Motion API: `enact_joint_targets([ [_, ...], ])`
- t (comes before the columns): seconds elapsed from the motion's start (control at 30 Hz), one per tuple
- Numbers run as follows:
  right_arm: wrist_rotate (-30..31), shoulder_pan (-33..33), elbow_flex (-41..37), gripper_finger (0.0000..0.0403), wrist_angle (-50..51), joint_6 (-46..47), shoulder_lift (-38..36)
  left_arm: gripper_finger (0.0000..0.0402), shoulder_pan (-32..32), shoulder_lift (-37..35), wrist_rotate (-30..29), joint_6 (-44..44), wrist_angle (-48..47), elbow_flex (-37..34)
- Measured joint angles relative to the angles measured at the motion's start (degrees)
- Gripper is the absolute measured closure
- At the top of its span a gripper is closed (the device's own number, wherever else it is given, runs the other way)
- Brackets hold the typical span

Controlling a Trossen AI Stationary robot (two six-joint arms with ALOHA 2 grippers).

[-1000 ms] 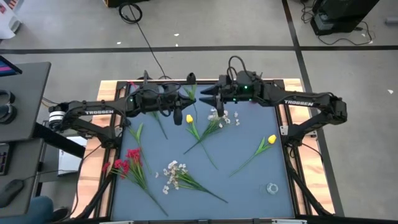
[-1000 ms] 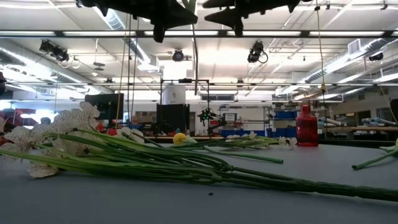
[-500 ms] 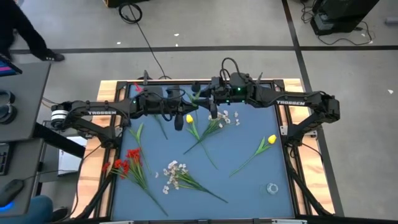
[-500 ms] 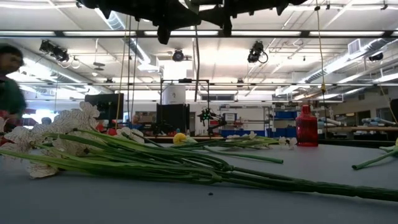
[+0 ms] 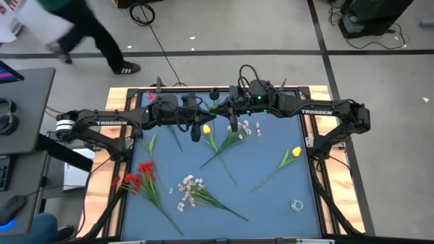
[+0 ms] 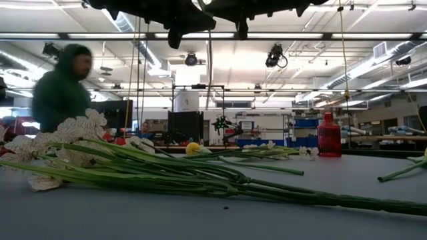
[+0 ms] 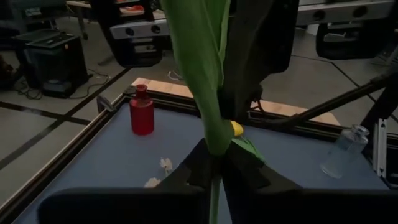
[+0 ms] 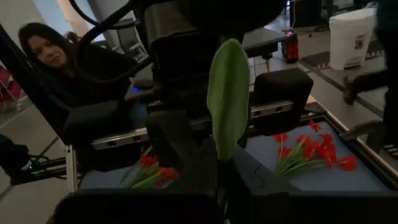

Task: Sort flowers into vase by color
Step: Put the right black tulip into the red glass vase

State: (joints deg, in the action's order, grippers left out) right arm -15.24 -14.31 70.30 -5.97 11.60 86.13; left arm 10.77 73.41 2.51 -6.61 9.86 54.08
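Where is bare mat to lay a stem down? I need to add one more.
Free: between the white spray and the right yellow tulip, and the near-left corner below the red flowers. Crowded: the far middle, under the left tool and right tool.

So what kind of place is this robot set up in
Most likely a robotics lab or workshop: exposed ceiling ducts overhead, benches crowded with equipment beyond the table, and a cable across the bare floor.
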Motion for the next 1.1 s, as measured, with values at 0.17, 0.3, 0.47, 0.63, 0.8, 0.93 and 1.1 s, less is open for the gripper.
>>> enact_joint_targets([
  [0.17,3.0,0.0,0.0,0.0390,1.1,0.1,-0.3,0.0285,0.0,-2.1,-1.6,-0.5,-1.4,0.0],
  [0.3,6.7,0.1,0.0,0.0390,3.5,-1.0,-1.8,0.0221,0.4,-7.0,-2.9,0.2,-6.4,0.0],
  [0.47,10.7,0.1,0.0,0.0390,7.3,-1.9,-4.8,0.0171,1.9,-14.0,-3.1,0.4,-15.1,0.0],
  [0.63,14.1,0.0,0.0,0.0390,12.3,-2.6,-8.9,0.0160,2.3,-20.5,-3.1,2.2,-19.6,0.0],
  [0.8,19.5,0.0,0.0,0.0390,18.9,-2.3,-14.5,0.0159,2.3,-26.3,-3.1,4.5,-20.9,0.0],
  [0.93,26.8,-0.1,0.0,0.0390,25.2,-1.9,-19.3,0.0159,2.3,-28.0,-3.1,4.9,-20.8,0.0],
  [1.1,35.6,-1.0,0.0,0.0390,31.5,0.8,-24.4,0.0159,2.3,-28.1,-3.1,4.9,-20.8,0.0],
])
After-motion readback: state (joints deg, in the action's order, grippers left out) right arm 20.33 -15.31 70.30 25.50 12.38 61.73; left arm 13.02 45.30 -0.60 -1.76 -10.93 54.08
